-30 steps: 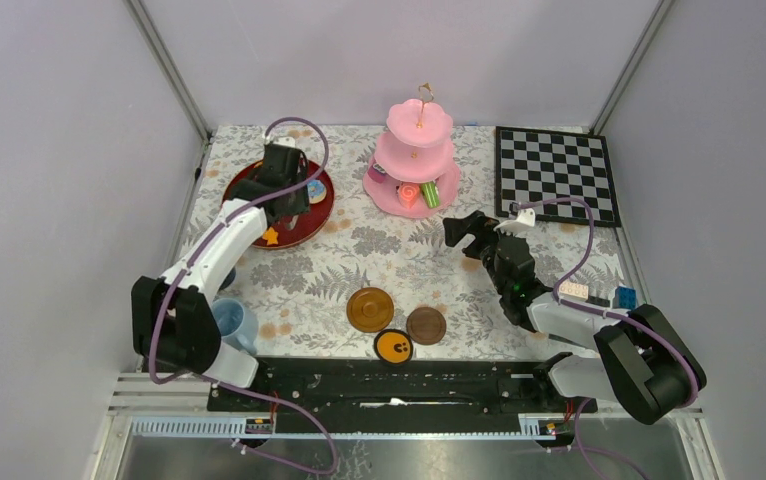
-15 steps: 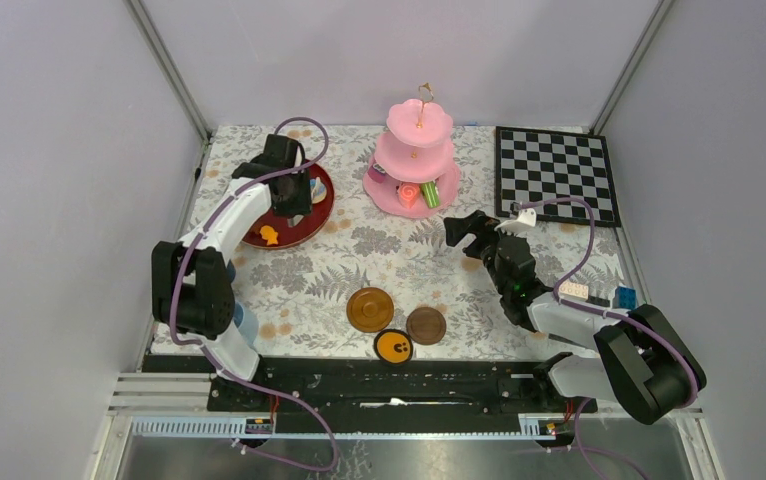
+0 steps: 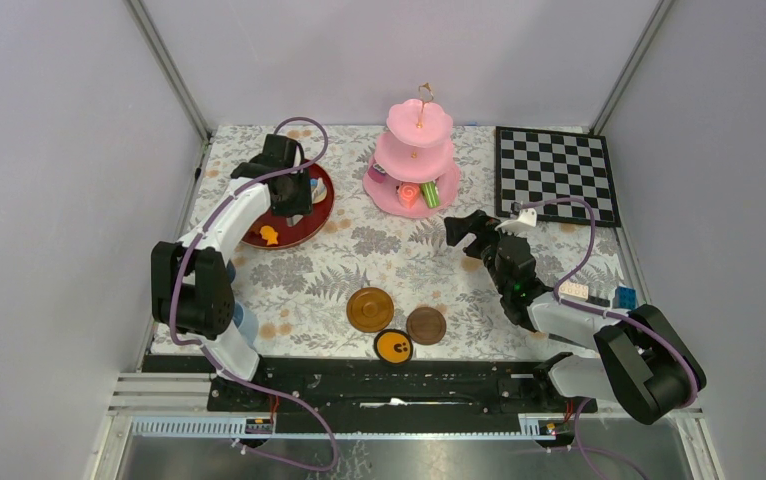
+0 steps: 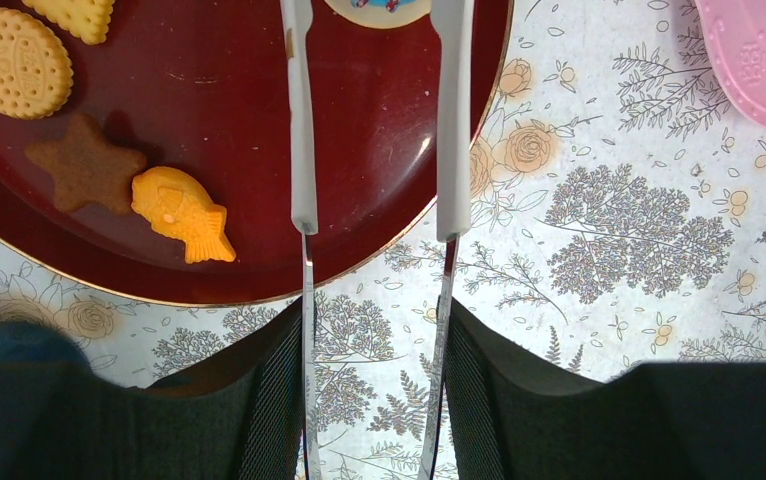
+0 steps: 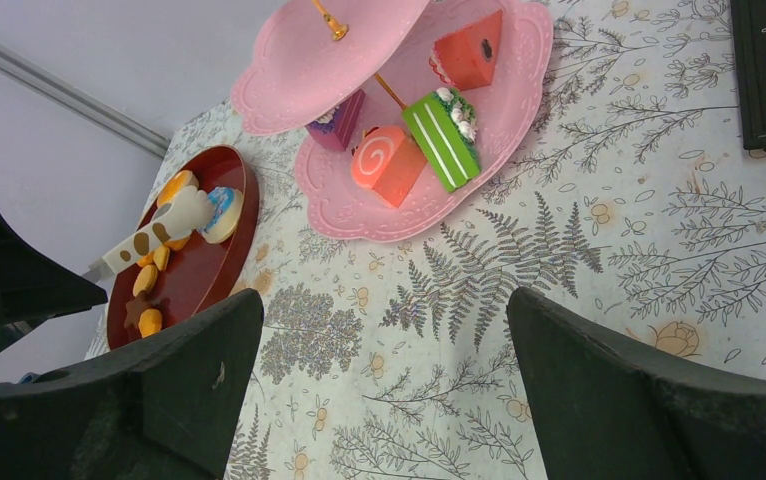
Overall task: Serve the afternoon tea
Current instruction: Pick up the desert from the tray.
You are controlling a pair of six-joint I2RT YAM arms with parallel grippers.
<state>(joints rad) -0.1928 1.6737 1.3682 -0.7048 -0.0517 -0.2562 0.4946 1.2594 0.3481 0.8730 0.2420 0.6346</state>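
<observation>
Left gripper (image 4: 374,340), clamped on white tongs (image 4: 301,150), has their parted tips either side of the blue-iced biscuit (image 4: 374,8) dead ahead on the red plate (image 4: 189,100); right gripper (image 5: 384,300), jaws wide, hovers near the cake stand (image 3: 417,118)

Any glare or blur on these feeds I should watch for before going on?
Left wrist: sharp, with one soft glare streak on the glossy red plate near its rim. Right wrist: the cake stand is crisp, the right gripper shows soft-edged dark fingers, and the scene is steeply tilted. Top external: even light on the table, faint shadows, no glare.
</observation>
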